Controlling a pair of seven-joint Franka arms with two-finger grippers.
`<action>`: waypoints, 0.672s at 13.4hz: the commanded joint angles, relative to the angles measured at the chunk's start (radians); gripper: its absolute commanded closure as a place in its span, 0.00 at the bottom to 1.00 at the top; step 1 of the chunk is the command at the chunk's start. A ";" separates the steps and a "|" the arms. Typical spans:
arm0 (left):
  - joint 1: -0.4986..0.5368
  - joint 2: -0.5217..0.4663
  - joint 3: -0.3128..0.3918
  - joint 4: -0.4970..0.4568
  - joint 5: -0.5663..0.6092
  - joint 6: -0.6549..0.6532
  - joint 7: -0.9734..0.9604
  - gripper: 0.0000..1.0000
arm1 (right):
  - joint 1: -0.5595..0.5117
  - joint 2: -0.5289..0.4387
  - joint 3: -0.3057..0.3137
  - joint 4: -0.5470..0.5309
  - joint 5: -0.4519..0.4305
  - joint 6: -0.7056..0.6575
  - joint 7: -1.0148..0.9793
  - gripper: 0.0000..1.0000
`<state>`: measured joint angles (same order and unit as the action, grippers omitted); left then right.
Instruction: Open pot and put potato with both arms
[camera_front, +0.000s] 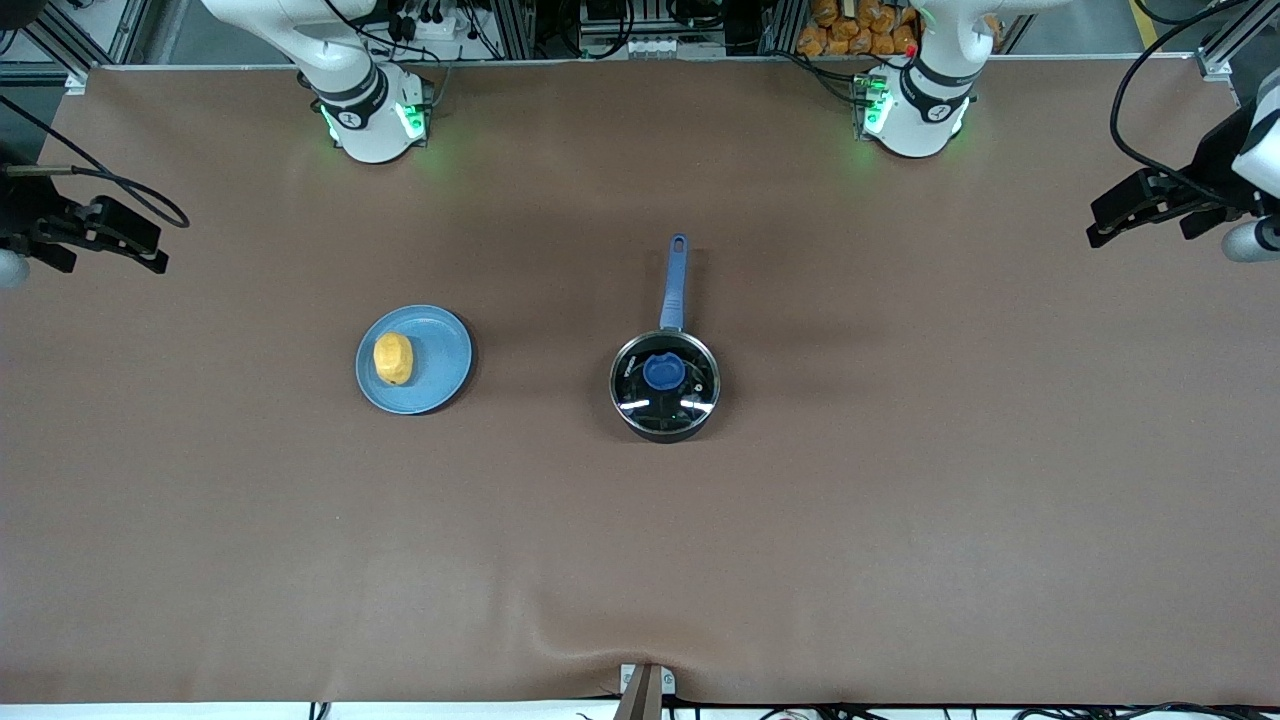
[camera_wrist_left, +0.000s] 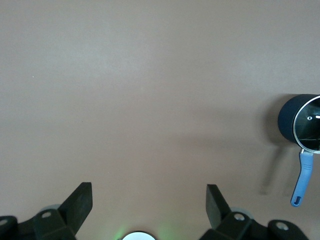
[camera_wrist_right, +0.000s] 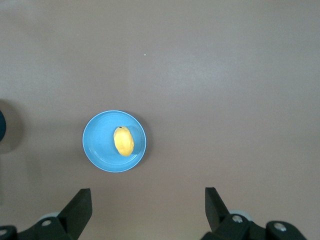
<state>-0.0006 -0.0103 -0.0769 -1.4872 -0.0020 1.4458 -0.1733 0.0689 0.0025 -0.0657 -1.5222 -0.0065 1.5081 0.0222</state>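
Nothing started: lid on, potato on plate.

Left gripper (camera_wrist_left: 149, 205) fingers (camera_wrist_left: 80, 202) spread wide and empty, high over bare desk (camera_front: 900, 500) at the left arm's end; right gripper (camera_wrist_right: 148, 207) fingers (camera_wrist_right: 79, 205) likewise apart, empty, over the other end. Pot (camera_front: 665, 385) mid-desk, glass lid (camera_front: 666, 380) closed, blue handle (camera_front: 674, 285) pointing to 12 o'clock in the front view. Potato (camera_front: 393, 358) on the blue plate (camera_front: 440, 375) at the pot's 9 o'clock, well apart. Still to do: lift lid, move potato in. Open room all round, edges distant.
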 joint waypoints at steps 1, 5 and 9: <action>0.011 -0.011 -0.003 0.001 0.004 -0.001 0.006 0.00 | -0.008 -0.007 0.001 -0.019 0.020 0.010 -0.001 0.00; 0.017 0.001 -0.004 -0.001 -0.003 0.008 0.005 0.00 | -0.008 -0.012 0.001 -0.030 0.020 0.017 0.004 0.00; 0.017 -0.005 -0.004 0.002 -0.004 0.008 0.005 0.00 | -0.004 -0.010 0.003 -0.044 0.020 0.030 0.010 0.00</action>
<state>0.0083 -0.0078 -0.0768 -1.4895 -0.0020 1.4500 -0.1733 0.0693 0.0026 -0.0660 -1.5486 -0.0035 1.5249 0.0224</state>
